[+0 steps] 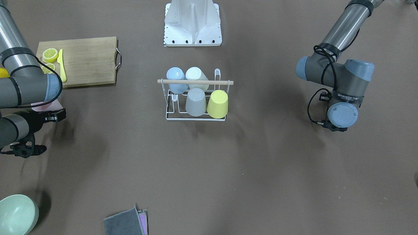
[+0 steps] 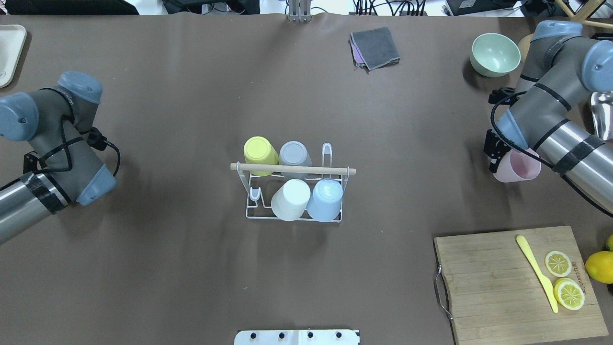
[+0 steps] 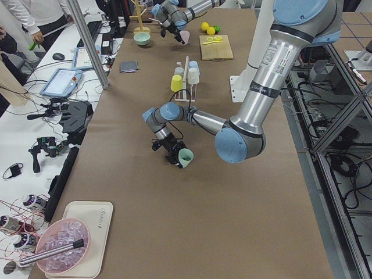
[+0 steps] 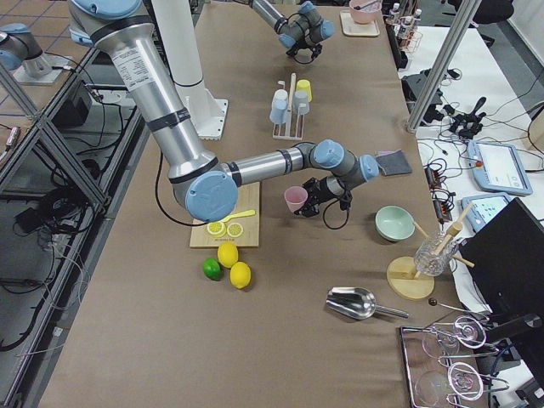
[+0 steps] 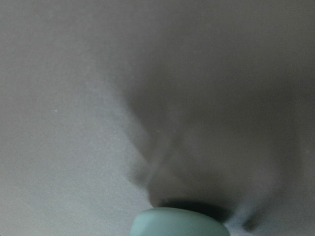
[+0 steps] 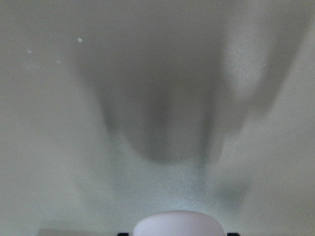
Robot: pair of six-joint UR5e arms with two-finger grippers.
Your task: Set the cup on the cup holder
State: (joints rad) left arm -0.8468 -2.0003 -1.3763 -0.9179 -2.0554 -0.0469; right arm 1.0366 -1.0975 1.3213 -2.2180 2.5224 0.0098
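Note:
The cup holder (image 2: 293, 168), a white wire rack with a wooden rod, stands mid-table. Yellow (image 2: 259, 152), grey (image 2: 294, 153), white (image 2: 290, 198) and blue (image 2: 325, 198) cups sit upside down on its pegs. Far to its right, my right gripper (image 2: 500, 162) is shut around a pink cup (image 2: 522, 166), which also fills the bottom edge of the right wrist view (image 6: 178, 223). On the other side, my left gripper (image 3: 176, 156) is closing around a mint-green cup (image 3: 185, 157) just above the table. The overhead view hides that gripper under its wrist.
A wooden cutting board (image 2: 493, 282) with lemon halves (image 2: 568, 293) and a yellow knife (image 2: 537, 270) lies at the near right. A whole lemon (image 2: 599, 266) sits beside it. A green bowl (image 2: 494, 53) and a grey cloth (image 2: 376, 47) are at the far side.

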